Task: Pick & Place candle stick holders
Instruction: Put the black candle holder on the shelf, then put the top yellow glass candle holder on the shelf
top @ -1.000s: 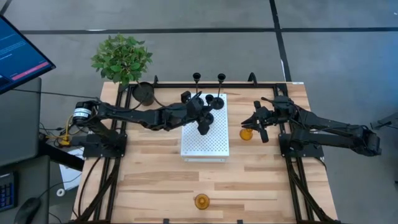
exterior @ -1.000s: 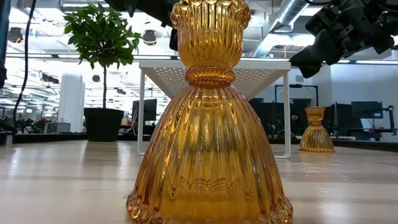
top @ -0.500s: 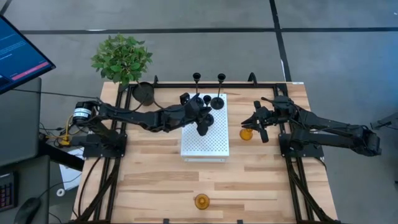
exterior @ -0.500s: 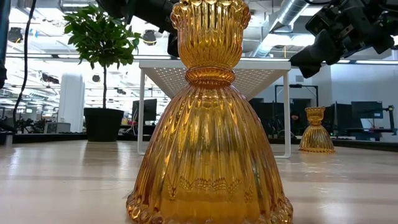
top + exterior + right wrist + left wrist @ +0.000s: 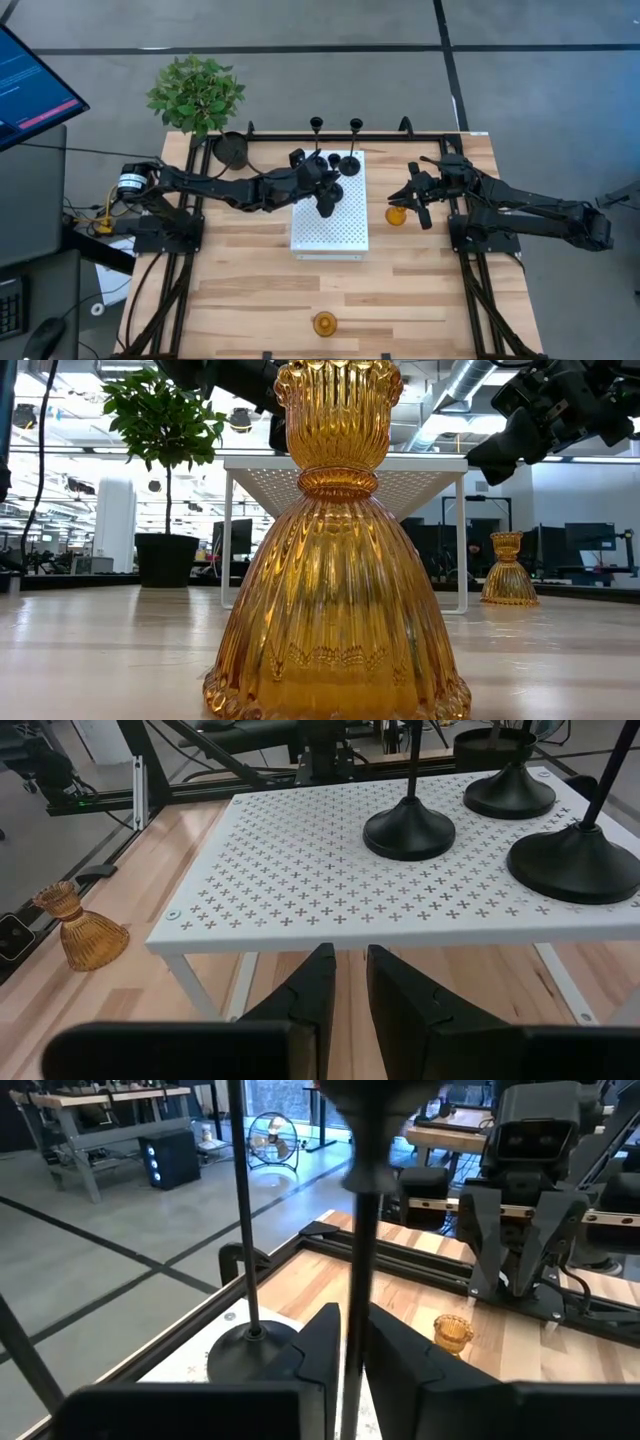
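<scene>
A white perforated rack [image 5: 330,232] stands mid-table with several black candle stick holders at its far end; three round bases [image 5: 410,830] show in the right wrist view. My left gripper [image 5: 325,192] reaches over the rack and is shut on a tall black holder's thin stem [image 5: 358,1270]. A second tall holder's base [image 5: 252,1344] rests on the rack beside it. One amber holder [image 5: 397,214] stands on the wood right of the rack, just in front of my right gripper [image 5: 412,200], which is slightly open and empty. The other amber holder [image 5: 324,323] stands near the front edge. My left gripper pinches the tall holder's thin stem [image 5: 354,1315] between its two fingers, well below the stem's knob [image 5: 366,1175]. The fingers come about level from the table's left and lie across the stem, which stands upright. The gripper partly hides the holder's base from above.
A potted plant [image 5: 195,92] and a black pot [image 5: 232,150] stand at the table's far left corner. The near amber holder fills the low view [image 5: 338,560], with the other [image 5: 508,570] behind it. Bare wood lies between the rack and the front edge.
My left gripper has barely moved.
</scene>
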